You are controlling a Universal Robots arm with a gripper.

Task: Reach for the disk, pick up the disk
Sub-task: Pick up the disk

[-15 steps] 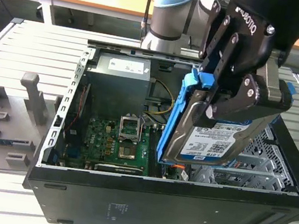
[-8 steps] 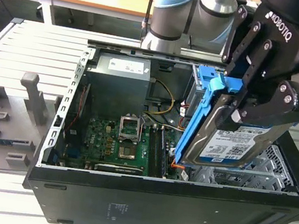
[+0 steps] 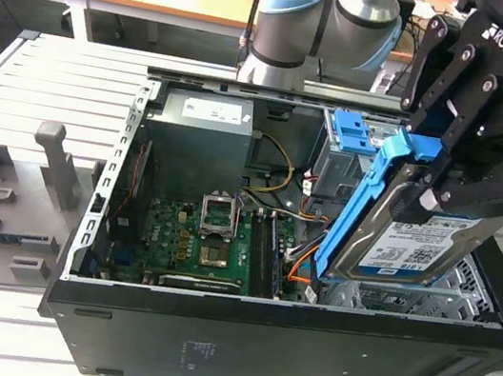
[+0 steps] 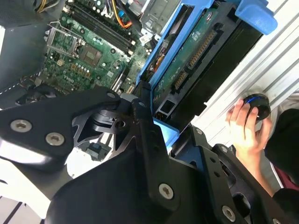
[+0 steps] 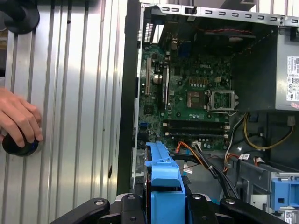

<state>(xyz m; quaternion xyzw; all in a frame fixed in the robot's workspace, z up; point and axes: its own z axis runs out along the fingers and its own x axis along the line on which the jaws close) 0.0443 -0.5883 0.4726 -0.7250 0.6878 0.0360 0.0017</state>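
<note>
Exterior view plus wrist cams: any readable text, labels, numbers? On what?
No text quoted: what is legible is brand print, the rest too small.
gripper housing: white brand lettering, legible, left unquoted.
disk, held in the jaws: blue-and-white label with barcodes; print too small to read.
power supply: white sticker on its top edge, too small to read.
motherboard: small white brand mark in the first wrist view, left unquoted; other markings too small.

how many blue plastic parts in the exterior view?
2. One is the blue side rails on the disk, held tilted by the gripper above the case's right end. The other is the blue latch on the drive cage at the case's back. Others may be hidden.
</note>
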